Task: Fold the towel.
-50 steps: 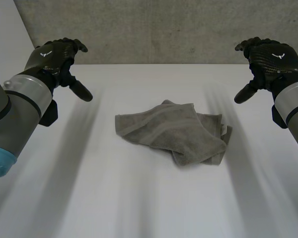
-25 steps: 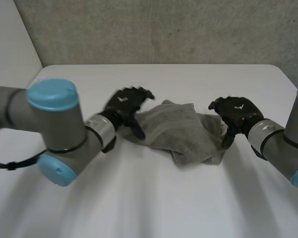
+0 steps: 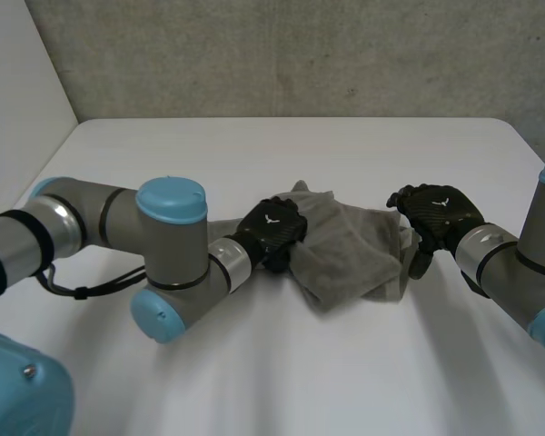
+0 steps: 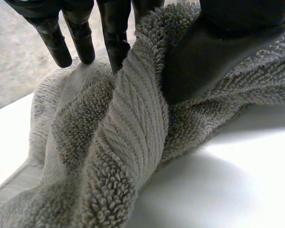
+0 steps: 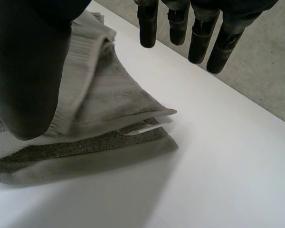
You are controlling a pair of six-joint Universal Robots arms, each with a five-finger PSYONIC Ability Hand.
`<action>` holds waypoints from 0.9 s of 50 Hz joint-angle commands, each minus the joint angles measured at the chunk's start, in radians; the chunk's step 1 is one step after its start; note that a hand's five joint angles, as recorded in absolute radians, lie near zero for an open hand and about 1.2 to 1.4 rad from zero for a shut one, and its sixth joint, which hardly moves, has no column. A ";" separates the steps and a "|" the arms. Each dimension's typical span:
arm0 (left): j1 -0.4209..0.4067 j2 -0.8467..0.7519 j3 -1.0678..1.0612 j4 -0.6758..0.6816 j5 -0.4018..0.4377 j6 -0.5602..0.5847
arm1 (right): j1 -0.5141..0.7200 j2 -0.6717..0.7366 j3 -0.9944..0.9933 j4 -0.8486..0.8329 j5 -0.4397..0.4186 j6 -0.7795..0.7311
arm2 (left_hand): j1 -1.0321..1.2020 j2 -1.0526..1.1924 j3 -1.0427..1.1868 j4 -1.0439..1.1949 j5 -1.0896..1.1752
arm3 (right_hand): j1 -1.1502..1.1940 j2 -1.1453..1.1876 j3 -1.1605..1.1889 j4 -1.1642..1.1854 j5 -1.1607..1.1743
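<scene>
Pinching the crumpled towel (image 3: 345,250) mid-frame with our left robot hand (image 3: 274,232), right robot hand (image 3: 436,213) open, we see no neat fold yet.

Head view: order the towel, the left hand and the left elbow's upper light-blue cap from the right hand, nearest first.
1. The towel, right beside the right hand.
2. The left hand, at the towel's opposite edge.
3. The light-blue cap, beyond the left hand.

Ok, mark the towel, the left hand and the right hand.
towel (image 3: 347,252): head view, on its bare middle.
left hand (image 3: 272,227): head view, on the back of the hand.
right hand (image 3: 439,211): head view, on the back of the hand.
</scene>
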 commanded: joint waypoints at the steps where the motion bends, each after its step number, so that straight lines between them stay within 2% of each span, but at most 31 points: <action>1: 0.022 0.195 -0.216 -0.002 -0.159 0.053 | -0.003 -0.006 0.004 0.010 -0.006 0.001 | 0.176 0.192 -0.051 -0.059 0.069 | -0.075 -0.076 -0.043 -0.076 -0.062; 6: 0.062 0.331 -0.419 0.005 -0.167 0.063 | 0.016 -0.016 0.014 0.026 -0.012 0.001 | 0.176 0.192 -0.051 -0.059 0.069 | -0.075 -0.076 -0.043 -0.076 -0.062; 8: 0.091 0.388 -0.485 0.020 -0.167 0.063 | 0.023 -0.019 0.018 0.033 -0.017 0.001 | 0.176 0.192 -0.051 -0.059 0.069 | -0.075 -0.076 -0.043 -0.076 -0.062; 10: 0.165 0.476 -0.613 0.070 -0.165 0.066 | 0.042 -0.022 0.020 0.037 -0.018 -0.001 | 0.176 0.192 -0.051 -0.059 0.069 | -0.075 -0.076 -0.043 -0.076 -0.062; 13: 0.196 0.504 -0.666 0.092 -0.163 0.072 | 0.049 -0.022 0.021 0.037 -0.021 -0.002 | 0.176 0.192 -0.051 -0.059 0.069 | -0.075 -0.076 -0.043 -0.076 -0.062; 14: 0.225 0.529 -0.714 0.104 -0.162 0.087 | 0.054 -0.022 0.023 0.037 -0.023 -0.005 | 0.054 0.070 -0.051 -0.059 -0.053 | -0.075 -0.076 -0.043 -0.076 -0.062; 15: 0.225 0.529 -0.715 0.104 -0.162 0.087 | 0.062 -0.022 0.027 0.037 -0.031 -0.010 | 0.053 0.069 -0.051 -0.059 -0.054 | -0.075 -0.076 -0.043 -0.076 -0.062; 17: 0.262 0.558 -0.765 0.103 -0.162 0.130 | 0.071 -0.022 0.030 0.037 -0.038 -0.014 | -0.695 -0.679 -0.051 -0.059 -0.802 | -0.075 -0.076 -0.043 -0.076 -0.062; 18: 0.262 0.558 -0.765 0.103 -0.162 0.130 | 0.083 -0.020 0.034 0.037 -0.049 -0.020 | -0.699 -0.682 -0.051 -0.059 -0.805 | -0.075 -0.076 -0.043 -0.076 -0.062; 19: 0.274 0.567 -0.777 0.100 -0.162 0.147 | 0.083 -0.020 0.034 0.037 -0.049 -0.021 | -0.812 -0.796 -0.051 -0.059 -0.919 | -0.075 -0.076 -0.043 -0.076 -0.062; 21: 0.282 0.569 -0.790 0.097 -0.163 0.153 | 0.108 -0.019 0.040 0.033 -0.060 -0.030 | -0.837 -0.820 -0.051 -0.059 -0.943 | -0.075 -0.076 -0.043 -0.076 -0.062; 23: 0.291 0.575 -0.801 0.095 -0.170 0.153 | 0.117 -0.019 0.040 0.031 -0.058 -0.033 | -0.986 -0.969 -0.051 -0.059 -1.092 | -0.075 -0.076 -0.043 -0.076 -0.062; 35: 0.272 0.613 -0.747 0.097 -0.165 0.145 | 0.155 -0.010 -0.026 -0.015 -0.058 -0.028 | -1.022 -1.005 -0.051 -0.059 -1.128 | -0.075 -0.076 -0.043 -0.076 -0.062; 41: 0.185 0.593 -0.639 0.098 -0.160 0.145 | 0.157 0.036 -0.082 -0.098 -0.097 -0.030 | -1.022 -1.005 -0.051 -0.059 -1.128 | -0.075 -0.076 -0.043 -0.076 -0.062; 45: 0.136 0.483 -0.517 0.097 -0.128 0.147 | 0.157 0.098 -0.164 -0.119 -0.153 -0.030 | -1.022 -1.005 -0.051 -0.059 -1.128 | -0.075 -0.076 -0.043 -0.076 -0.062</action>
